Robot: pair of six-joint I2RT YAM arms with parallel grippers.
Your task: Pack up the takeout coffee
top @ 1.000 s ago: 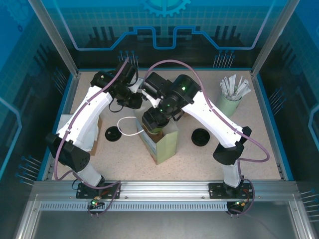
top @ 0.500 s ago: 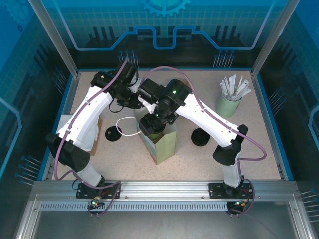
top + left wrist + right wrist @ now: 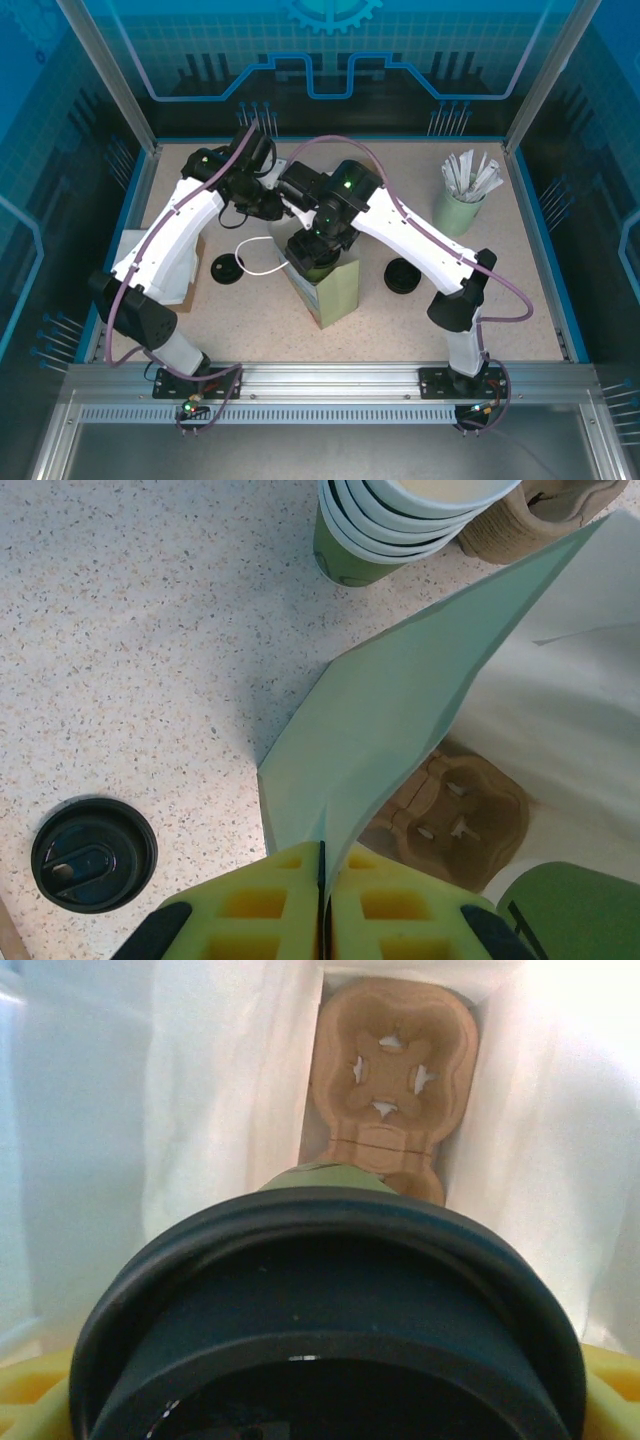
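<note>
The takeout coffee [image 3: 330, 1176] is a green cup under a black lid [image 3: 330, 1300], and my right gripper [image 3: 330, 1385] is shut on it, with yellow fingertips [image 3: 612, 1372] showing at the sides. It hangs in the mouth of an upright pale-green paper bag [image 3: 340, 292]. A brown cardboard carrier [image 3: 390, 1070] lies at the bag's bottom. In the top view my right gripper [image 3: 312, 255] points down into the bag. My left gripper [image 3: 322, 858] is shut on the bag's rim [image 3: 400, 710], pulling it open. The cup's green wall [image 3: 572, 912] shows at the lower right of the left wrist view.
Two loose black lids [image 3: 228, 268] [image 3: 402, 275] lie on the speckled table either side of the bag. A pale-green cup of white packets [image 3: 462, 198] stands at the back right. A stack of nested green cups [image 3: 400, 525] stands behind the bag. A white bag handle [image 3: 255, 256] loops out to the left.
My right gripper has sunk a little further into the bag's mouth with the cup. The bag has shifted slightly right. The left gripper keeps its hold.
</note>
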